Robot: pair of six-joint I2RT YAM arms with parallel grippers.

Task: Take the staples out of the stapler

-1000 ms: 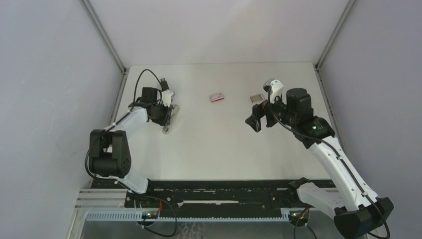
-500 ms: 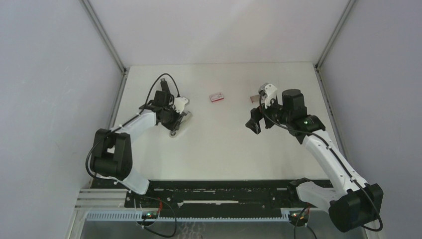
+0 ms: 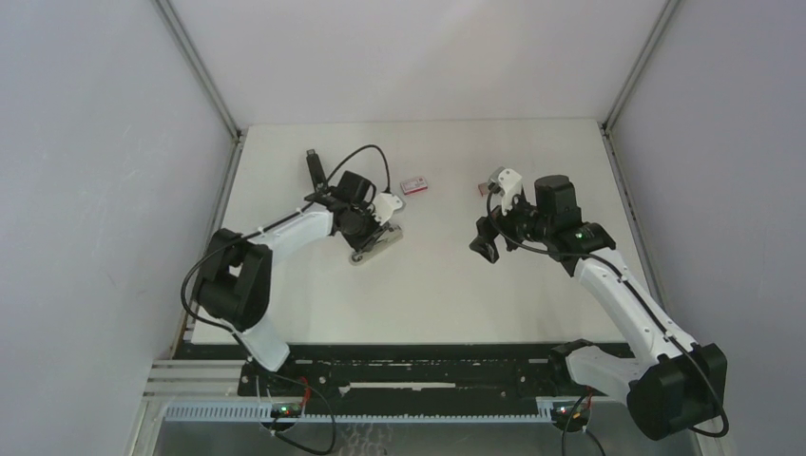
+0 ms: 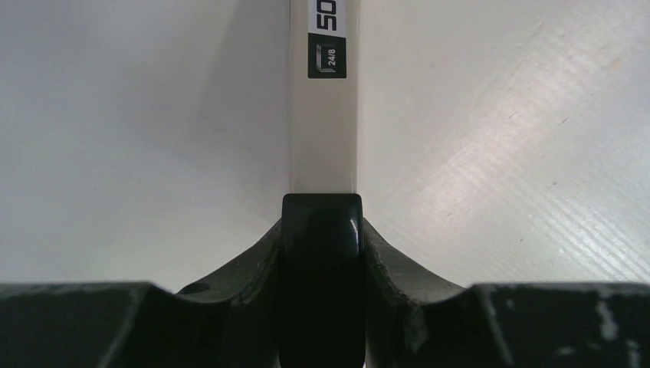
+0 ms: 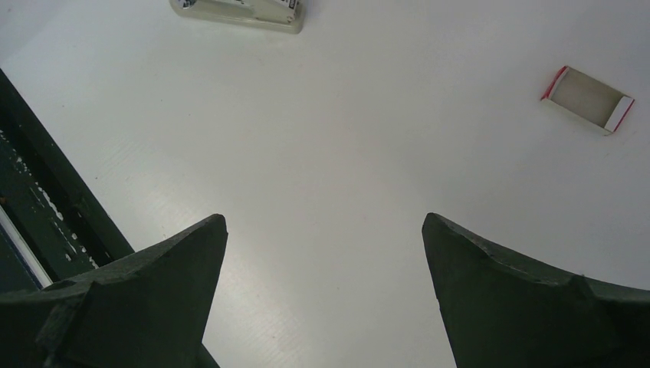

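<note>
— White worktop [image 3: 428,294], item 1, biggest. Next?
— Item 2: L arm, reaching in from near-left corner. L gripper [image 3: 364,230] closed to a narrow gap, clamped on black rear end of the stapler [image 3: 377,243]. Wrist view: a finger each side of that end, pale body w/ "24/8" label running away from cam.
— R side?
— Item 3: R arm, bent over right half. R gripper [image 3: 485,237] spread wide, nothing in it, over bare worktop, well apart from stapler.
— Stapler loc.?
— Item 4: centre-left of worktop, lying slantwise. Resting or just lifted: can't tell.
— And the staples?
— Can't make them out in any view.
— Smallest?
— Item 5: red-and-white box [image 3: 413,185], beyond stapler, near it, not touching.
</note>
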